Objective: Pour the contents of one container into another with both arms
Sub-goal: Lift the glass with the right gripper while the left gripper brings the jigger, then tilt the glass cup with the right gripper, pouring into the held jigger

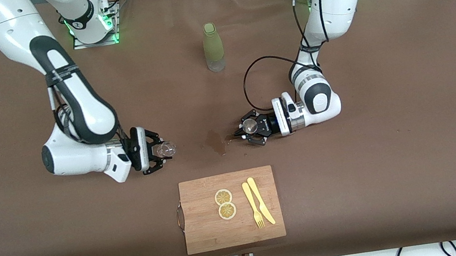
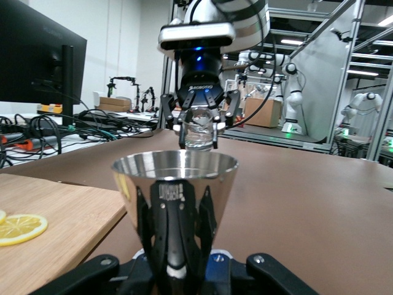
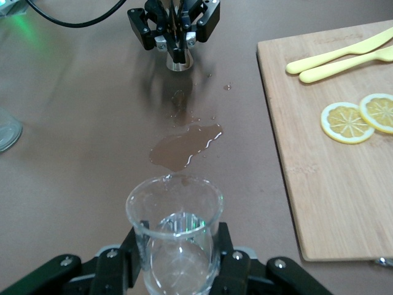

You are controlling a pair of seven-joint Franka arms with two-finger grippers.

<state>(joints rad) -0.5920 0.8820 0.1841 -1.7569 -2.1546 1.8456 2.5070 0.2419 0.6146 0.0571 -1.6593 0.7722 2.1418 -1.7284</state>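
Right wrist and front views show a puddle (image 3: pixel 184 144) between the right end effector (image 1: pixel 157 151) gripping a glass (image 1: pixel 166 149) and the left end effector (image 1: pixel 247 132) gripping a metal cup (image 1: pixel 249 126).

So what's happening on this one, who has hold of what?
Each arm holds a container low over the table, facing the other. The left gripper is shut on a metal cup, the right gripper on a clear glass beaker. A puddle lies on the table between them. A green bottle stands untouched nearer the bases; the cutting board with lemon slices and cutlery lies nearer the front camera.
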